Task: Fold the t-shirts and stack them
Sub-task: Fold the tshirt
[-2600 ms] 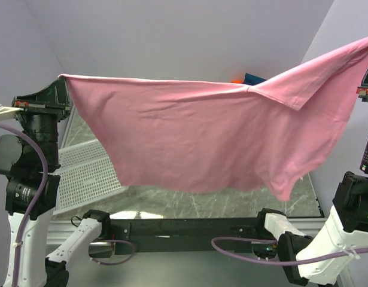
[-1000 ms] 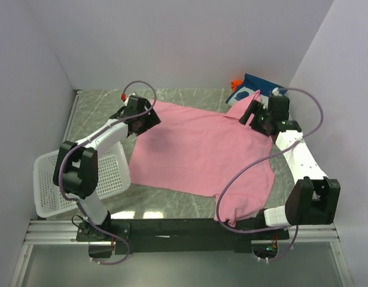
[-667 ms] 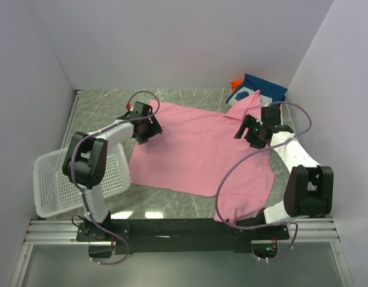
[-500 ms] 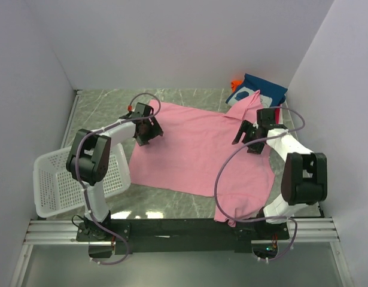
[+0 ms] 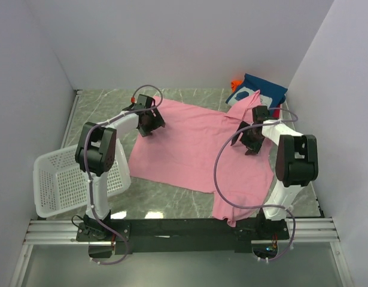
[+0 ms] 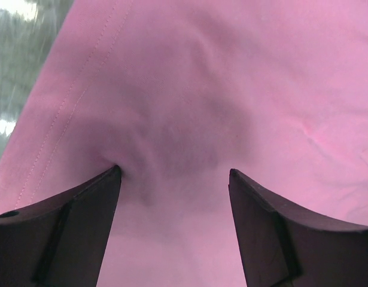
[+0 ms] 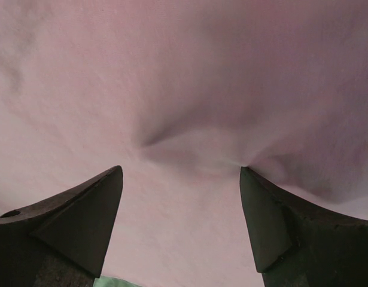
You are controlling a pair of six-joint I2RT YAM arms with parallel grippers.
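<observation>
A white plastic mesh basket (image 5: 55, 185) is placed at the left. The left gripper (image 6: 175, 173) is held open, tips pressed on the plain pink cloth t-shirt (image 5: 195, 149), which is laid flat on the grey marbled table (image 5: 189, 98). The right gripper (image 7: 181, 170) is likewise held open on the shirt's right side.

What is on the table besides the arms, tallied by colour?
pink t-shirt, spread flat: 1
navy folded t-shirt: 1
orange cloth, mostly hidden: 1
white mesh basket: 1
red cloth, mostly hidden: 1
Total: 5
</observation>
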